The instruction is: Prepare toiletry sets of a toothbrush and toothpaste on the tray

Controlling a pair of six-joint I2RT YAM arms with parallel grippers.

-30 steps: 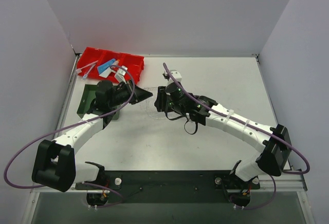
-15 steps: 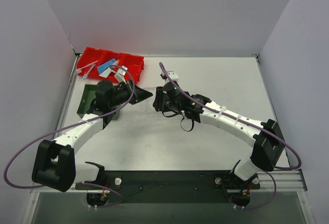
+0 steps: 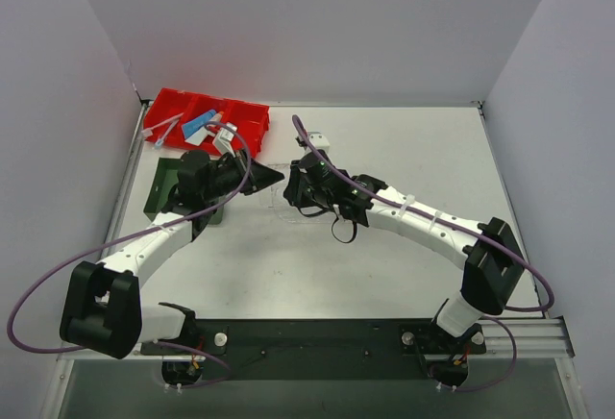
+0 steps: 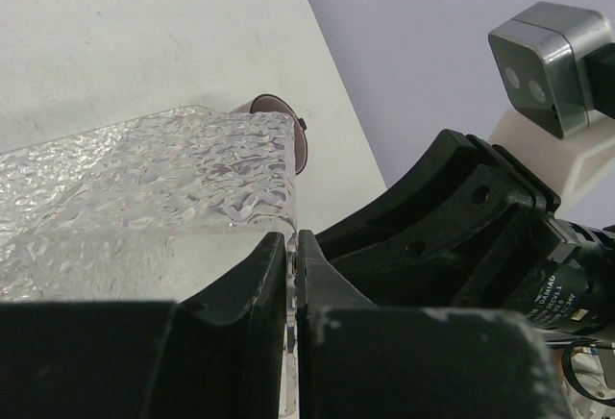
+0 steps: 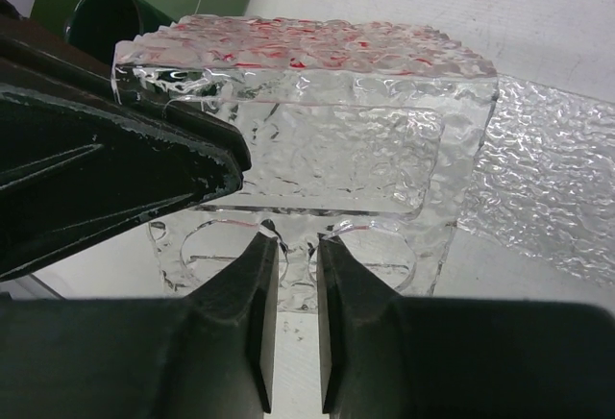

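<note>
Left gripper clamps tray rim; right gripper nearly closed at another edge, grip unclear: seat squarely, keep tray level.

One clear tray, one red bin, one green tray. Toothpaste: two tubes, blue and white-grey. Toothbrushes too faint to count.

— What's in your left gripper?
— The tray. My fingers pinch its thin clear edge.
— And the rest of it?
— Bumpy and see-through, stretching away to the left over the pale table.
— On the right?
— My right arm, black, near the tray's corner, with its grey camera up top.
</note>
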